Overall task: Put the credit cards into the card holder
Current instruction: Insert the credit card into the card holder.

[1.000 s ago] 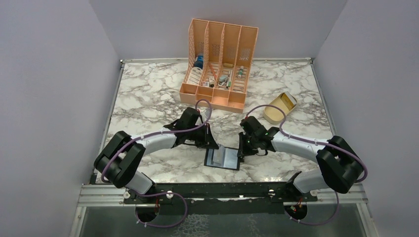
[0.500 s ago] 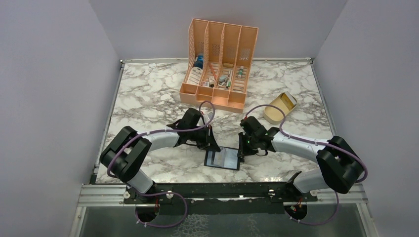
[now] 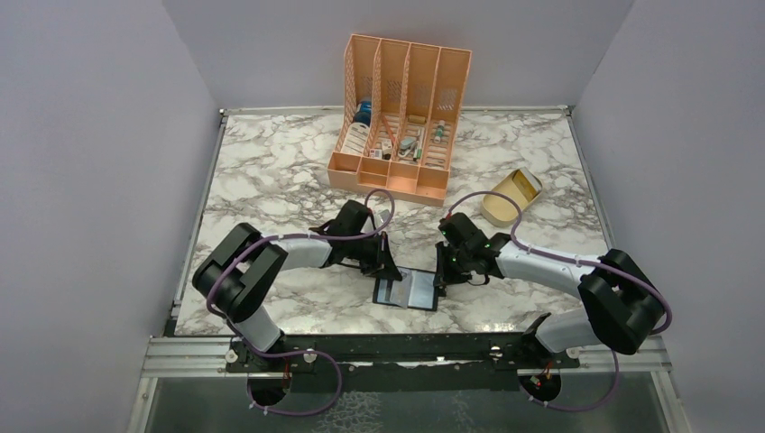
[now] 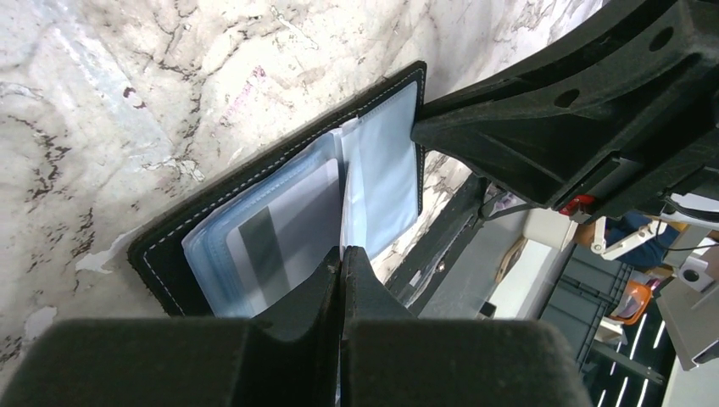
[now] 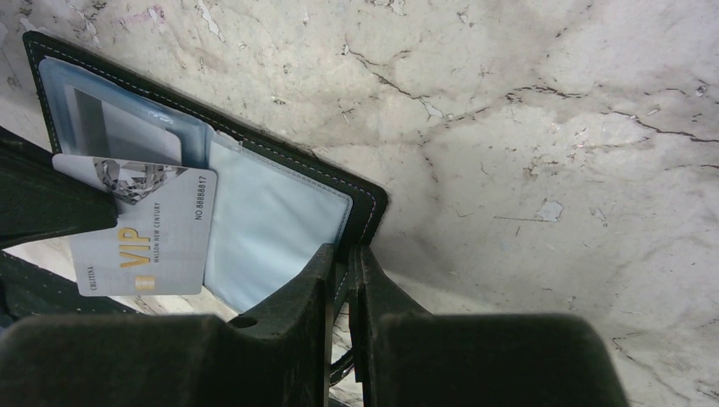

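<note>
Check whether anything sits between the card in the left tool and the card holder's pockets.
Nothing visible does. The left tool holds the VIP card at the clear sleeves of the open card holder. The right tool pinches only the holder's edge. One sleeve holds a striped card.

The card holder (image 3: 406, 290) lies open on the table (image 3: 271, 171) near its front edge, between the left gripper (image 3: 389, 270) and the right gripper (image 3: 440, 278). A credit card (image 5: 144, 229) overlaps it near the fold. Far behind stands the desk organizer (image 3: 400, 117), with a dish (image 3: 510, 197) to its right.
</note>
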`<state>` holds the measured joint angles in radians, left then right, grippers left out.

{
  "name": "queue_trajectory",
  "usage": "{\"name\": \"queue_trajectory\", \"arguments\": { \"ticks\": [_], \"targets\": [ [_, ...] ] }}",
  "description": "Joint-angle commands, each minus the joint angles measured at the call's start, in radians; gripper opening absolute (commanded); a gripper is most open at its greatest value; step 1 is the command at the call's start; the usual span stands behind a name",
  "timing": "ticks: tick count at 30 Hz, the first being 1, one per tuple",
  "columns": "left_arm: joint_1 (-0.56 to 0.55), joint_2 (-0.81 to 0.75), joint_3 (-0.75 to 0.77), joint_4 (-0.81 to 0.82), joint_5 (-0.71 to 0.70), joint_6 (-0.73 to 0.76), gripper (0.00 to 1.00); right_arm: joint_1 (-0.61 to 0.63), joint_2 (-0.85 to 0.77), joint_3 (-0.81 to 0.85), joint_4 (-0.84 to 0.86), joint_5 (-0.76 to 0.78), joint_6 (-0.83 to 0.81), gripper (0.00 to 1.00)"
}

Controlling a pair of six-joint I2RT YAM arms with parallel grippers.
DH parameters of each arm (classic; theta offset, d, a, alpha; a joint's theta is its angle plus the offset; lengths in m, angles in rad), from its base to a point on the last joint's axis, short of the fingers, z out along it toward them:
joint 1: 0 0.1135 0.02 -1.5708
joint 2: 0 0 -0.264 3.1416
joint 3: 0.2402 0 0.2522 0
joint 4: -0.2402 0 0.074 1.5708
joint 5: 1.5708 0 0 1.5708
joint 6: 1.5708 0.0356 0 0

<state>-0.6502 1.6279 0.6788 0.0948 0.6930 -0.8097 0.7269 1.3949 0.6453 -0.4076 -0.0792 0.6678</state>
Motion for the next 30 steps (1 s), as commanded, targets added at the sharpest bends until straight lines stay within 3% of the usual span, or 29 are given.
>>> {"name": "queue_trajectory", "arguments": {
  "ticks": [1, 30],
  "targets": [
    [-0.002, 0.032, 0.025, 0.037, 0.042, 0.0, 0.0, 0.004, 0.021, -0.043, 0.038, 0.07, -0.024, 0.11],
    [-0.006, 0.113, 0.019, 0.082, -0.06, 0.018, 0.0, 0.005, 0.037, -0.049, 0.053, 0.051, -0.021, 0.1]
  ]
}}
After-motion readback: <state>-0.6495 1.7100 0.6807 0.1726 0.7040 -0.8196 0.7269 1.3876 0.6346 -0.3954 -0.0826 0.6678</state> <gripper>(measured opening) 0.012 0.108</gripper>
